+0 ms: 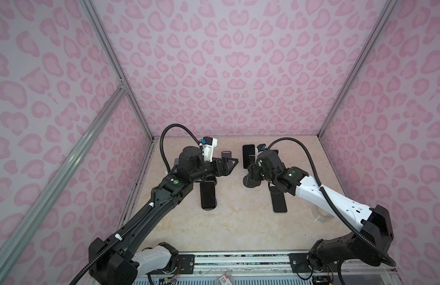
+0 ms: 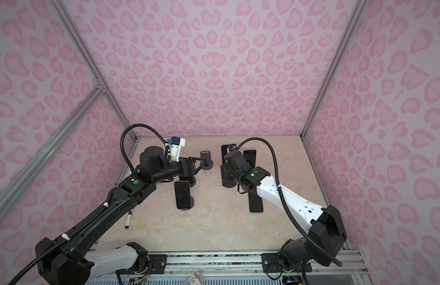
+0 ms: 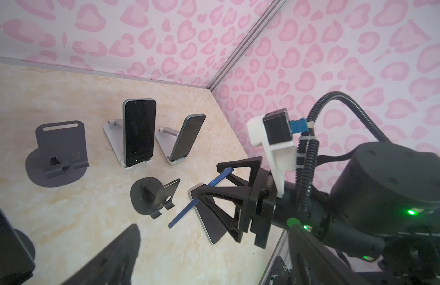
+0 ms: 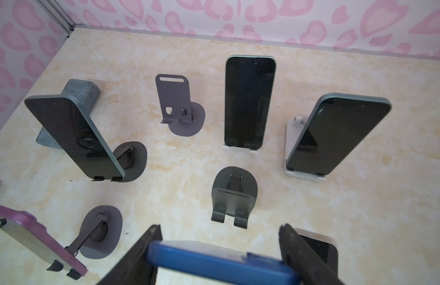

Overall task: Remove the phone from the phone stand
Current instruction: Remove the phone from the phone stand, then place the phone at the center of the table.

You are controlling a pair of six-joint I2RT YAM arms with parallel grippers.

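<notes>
Marble-look tabletop [image 4: 179,160], blue phone [image 4: 219,264] aloft in the right tool's [image 3: 209,181] grip

Pink blotch-patterned walls [image 1: 238,61] around a cream marble-look tabletop [image 2: 214,222]
Aluminium frame posts [image 1: 107,49] run up the corners where the walls meet. A white marker pen [image 2: 128,219] with a black tip lies near the left wall, a grey speckled block [image 4: 81,88] sits on the tabletop, and a metal rail [image 1: 238,259] spans the front edge.
</notes>
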